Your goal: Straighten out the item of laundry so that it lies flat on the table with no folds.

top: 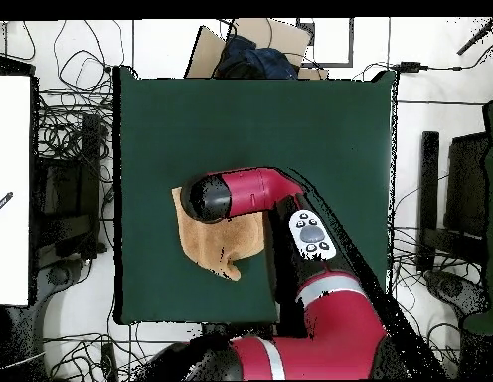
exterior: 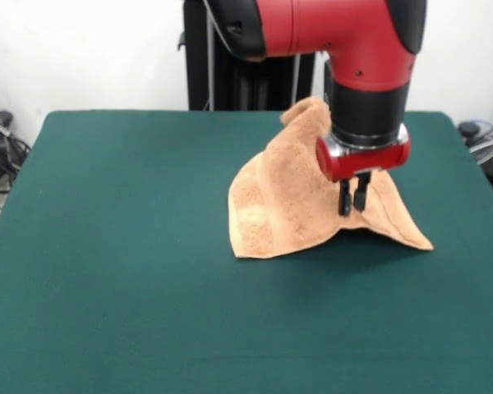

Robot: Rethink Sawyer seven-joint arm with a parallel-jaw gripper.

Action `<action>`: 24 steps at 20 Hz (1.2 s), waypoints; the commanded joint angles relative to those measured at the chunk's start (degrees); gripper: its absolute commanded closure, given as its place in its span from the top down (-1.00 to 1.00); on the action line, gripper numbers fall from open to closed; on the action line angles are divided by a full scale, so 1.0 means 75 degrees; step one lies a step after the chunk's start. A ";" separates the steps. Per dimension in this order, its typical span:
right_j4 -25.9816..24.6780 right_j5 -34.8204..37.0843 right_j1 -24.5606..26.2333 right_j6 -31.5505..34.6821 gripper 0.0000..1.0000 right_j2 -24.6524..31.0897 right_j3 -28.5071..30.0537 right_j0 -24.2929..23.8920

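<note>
In the front view, the left part of the green table is seen bare. The towel is found to the right of the table's middle. It is not flat. It is bunched up into a peak, like a little tent, with the top tipped toward the far edge of the table. Its low left corner is resting on the table, and a long thin corner is stretched out low to the right. Just right of the towel's peak, the red arm is seen coming down. The gripper is held in front of the towel's right side. Its two black fingers are pressed close together, almost touching. Some cloth is pinched between them.

From above, the towel is partly hidden under the arm.
</note>
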 commanded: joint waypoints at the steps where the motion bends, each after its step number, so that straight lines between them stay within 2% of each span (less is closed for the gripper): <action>1: 0.0212 0.0162 0.0465 0.0313 -1.00 0.0477 -0.0551 -0.0011; 4: 0.0216 0.0069 0.0551 0.0285 -1.00 0.0523 -0.0529 -0.0040; 14: 0.0230 -0.0302 0.0185 0.0406 -1.00 0.0661 0.0008 -0.0106; 16: 0.0284 0.0072 -0.0100 0.0314 -1.00 0.0676 -0.0079 0.0009; 18: 0.0294 0.0309 -0.0105 0.0216 -1.00 0.0680 -0.0268 0.0077; 24: 0.0206 0.0166 0.0079 0.0082 -1.00 0.0822 -0.0399 0.0009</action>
